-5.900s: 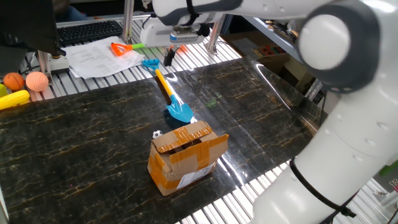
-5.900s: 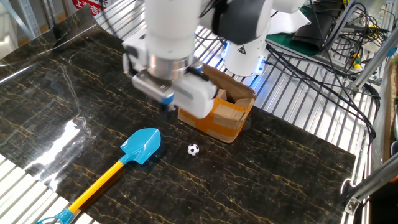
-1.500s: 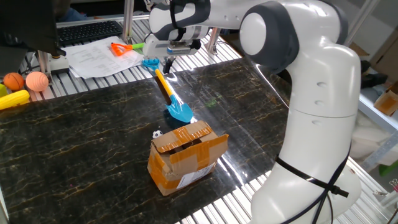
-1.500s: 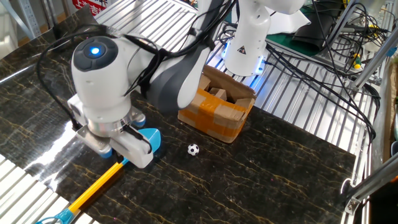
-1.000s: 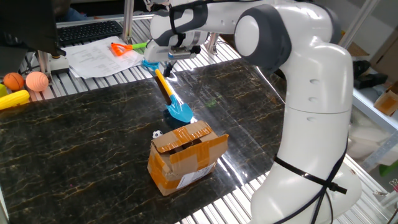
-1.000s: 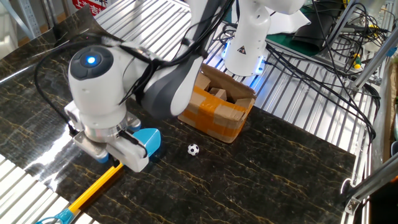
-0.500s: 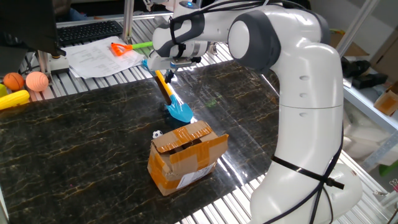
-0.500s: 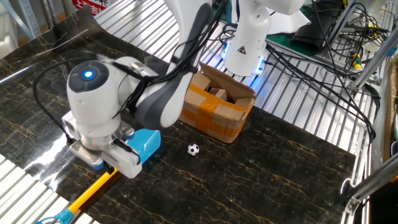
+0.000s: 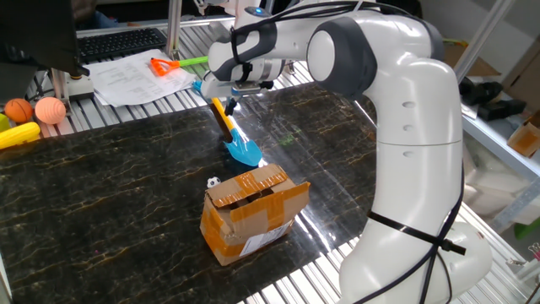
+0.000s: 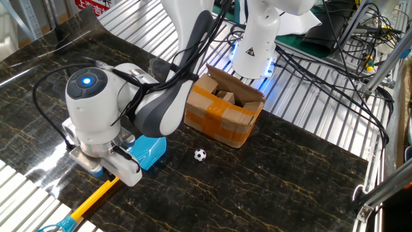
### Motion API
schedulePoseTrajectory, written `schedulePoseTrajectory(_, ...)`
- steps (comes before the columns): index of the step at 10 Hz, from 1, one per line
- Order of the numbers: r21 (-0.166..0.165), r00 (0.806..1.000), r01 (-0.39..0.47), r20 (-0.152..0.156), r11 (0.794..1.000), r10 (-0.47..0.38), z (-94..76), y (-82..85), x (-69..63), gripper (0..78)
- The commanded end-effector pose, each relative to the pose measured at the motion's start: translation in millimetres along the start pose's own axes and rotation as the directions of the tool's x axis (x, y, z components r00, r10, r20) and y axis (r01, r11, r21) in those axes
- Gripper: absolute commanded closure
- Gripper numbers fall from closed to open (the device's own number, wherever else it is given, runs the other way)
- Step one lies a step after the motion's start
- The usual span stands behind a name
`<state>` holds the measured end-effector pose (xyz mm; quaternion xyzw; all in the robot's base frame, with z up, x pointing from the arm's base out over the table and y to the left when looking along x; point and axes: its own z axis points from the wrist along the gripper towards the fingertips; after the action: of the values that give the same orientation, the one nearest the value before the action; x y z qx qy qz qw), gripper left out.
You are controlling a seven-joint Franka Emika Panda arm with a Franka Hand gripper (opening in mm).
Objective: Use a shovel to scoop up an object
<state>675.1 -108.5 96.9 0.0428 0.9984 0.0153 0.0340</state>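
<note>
The shovel lies flat on the dark marble table, with its blue blade [image 9: 245,153] pointing toward the box, a yellow-orange shaft [image 9: 223,117] and a light blue handle end [image 9: 202,85]. It also shows in the other fixed view, as a blade [image 10: 148,153] and shaft [image 10: 95,197]. My gripper [image 9: 226,103] is low over the upper shaft, with a finger on either side, and looks open. In the other fixed view the fingers show by the shaft. The tiny black-and-white ball [image 10: 201,154] rests beside the box, near the blade; it also shows in one fixed view [image 9: 213,181].
A brown cardboard box [image 9: 253,211] with open flaps stands close to the blade and ball. An orange toy shovel [image 9: 169,64], papers and a keyboard [image 9: 122,42] lie on the slatted bench behind. Orange balls [image 9: 35,110] and a yellow toy [image 9: 18,135] sit at far left.
My arm has swung from above the blade toward the shaft and come down low over it. The shovel, ball and box have not moved.
</note>
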Motion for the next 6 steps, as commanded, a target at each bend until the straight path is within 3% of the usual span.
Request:
schedulePoseTrajectory(1, -0.005, 1.000, -0.017, 0.003, 1.000, 0.017, -1.5, -0.9, -4.7, 77.6)
schedulePoseTrajectory(6, -0.004, 0.999, -0.033, -0.003, 0.999, 0.033, -4.8, -3.8, -22.2, 77.6)
